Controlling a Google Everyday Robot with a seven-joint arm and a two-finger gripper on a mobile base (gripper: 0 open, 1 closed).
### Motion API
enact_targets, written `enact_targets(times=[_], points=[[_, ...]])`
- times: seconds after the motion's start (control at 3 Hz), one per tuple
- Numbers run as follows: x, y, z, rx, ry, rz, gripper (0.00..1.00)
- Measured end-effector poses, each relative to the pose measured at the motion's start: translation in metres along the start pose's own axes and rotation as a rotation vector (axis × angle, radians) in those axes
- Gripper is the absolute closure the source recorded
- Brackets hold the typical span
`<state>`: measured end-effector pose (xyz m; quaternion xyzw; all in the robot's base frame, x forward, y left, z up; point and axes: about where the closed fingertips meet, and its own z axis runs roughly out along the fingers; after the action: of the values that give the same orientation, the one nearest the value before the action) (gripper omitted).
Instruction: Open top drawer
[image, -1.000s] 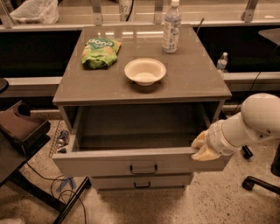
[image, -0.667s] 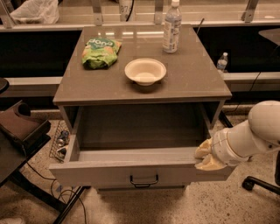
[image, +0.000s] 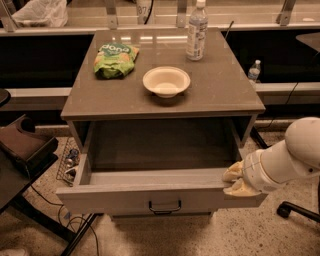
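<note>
The top drawer (image: 120, 198) of the grey cabinet stands pulled far out toward me. Its front carries a small dark bar handle (image: 164, 206) at the centre, and its plain grey inside (image: 160, 150) holds nothing I can see. My gripper (image: 234, 181), on a white arm (image: 292, 156) coming in from the right, sits at the right end of the drawer front. Its yellowish fingers (image: 233, 173) are closed over the front's top edge. The two lower drawer fronts are hidden under the open drawer.
On the cabinet top (image: 225, 90) stand a white bowl (image: 166, 81), a green snack bag (image: 116, 53) and a water bottle (image: 196, 31). A small bottle (image: 254, 70) stands on the ledge behind. A dark chair (image: 25, 145) is at the left, a chair base (image: 295, 210) at the right.
The drawer has slid further out toward me, with my gripper moving along on its right front corner. The lower drawer fronts have gone out of sight beneath it.
</note>
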<state>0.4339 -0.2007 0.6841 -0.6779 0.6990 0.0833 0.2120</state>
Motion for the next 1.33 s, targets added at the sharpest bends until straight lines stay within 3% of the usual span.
enact_targets(times=[0.33, 0.67, 1.0, 1.33], points=[[0.007, 0.025, -0.008, -0.021, 0.010, 0.003, 1.00], [0.007, 0.025, -0.008, -0.021, 0.010, 0.003, 1.00], [0.009, 0.051, -0.021, -0.051, 0.042, -0.014, 1.00], [0.009, 0.051, -0.021, -0.051, 0.042, -0.014, 1.00]])
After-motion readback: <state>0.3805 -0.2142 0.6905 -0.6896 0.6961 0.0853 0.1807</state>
